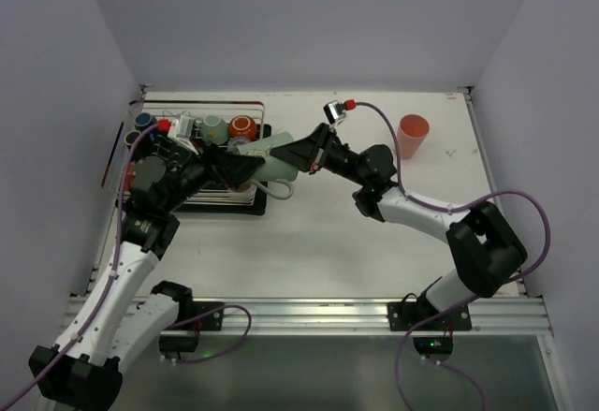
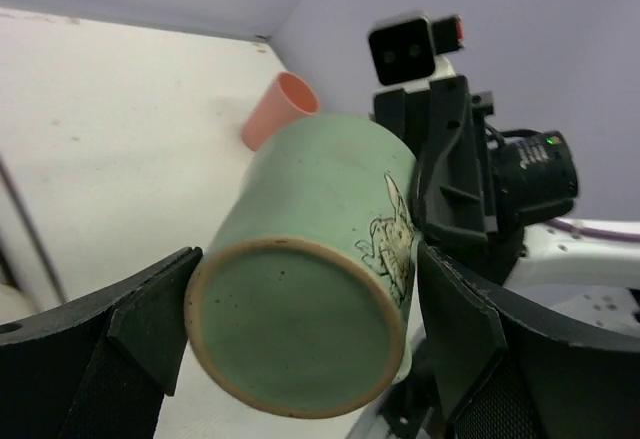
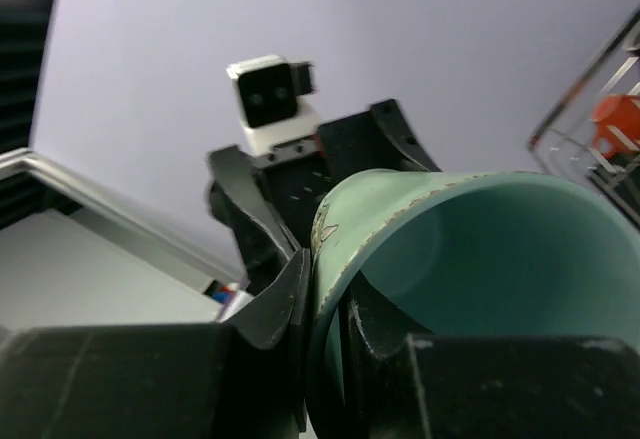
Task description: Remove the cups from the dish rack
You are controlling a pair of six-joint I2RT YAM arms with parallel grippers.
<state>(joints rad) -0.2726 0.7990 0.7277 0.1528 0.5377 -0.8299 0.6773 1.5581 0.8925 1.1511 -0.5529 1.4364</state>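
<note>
A teal-green mug (image 1: 265, 163) with a drawn figure hangs sideways in the air by the right end of the dish rack (image 1: 201, 104). My left gripper (image 1: 231, 164) has a finger on each side of its base (image 2: 300, 304). My right gripper (image 1: 298, 154) pinches the mug's rim (image 3: 470, 249), one finger outside and one inside. A pink tumbler (image 1: 413, 136) stands alone on the table at the far right and also shows in the left wrist view (image 2: 278, 109). A blue cup (image 1: 143, 121), a second teal-green mug (image 1: 213, 128) and an orange cup (image 1: 242, 128) sit in the rack.
The rack rests on a black tray (image 1: 257, 207) at the table's far left, close to the left wall. Both arms meet over its right end. White walls close the table on three sides. Rack wires show at the right edge of the right wrist view (image 3: 600, 69).
</note>
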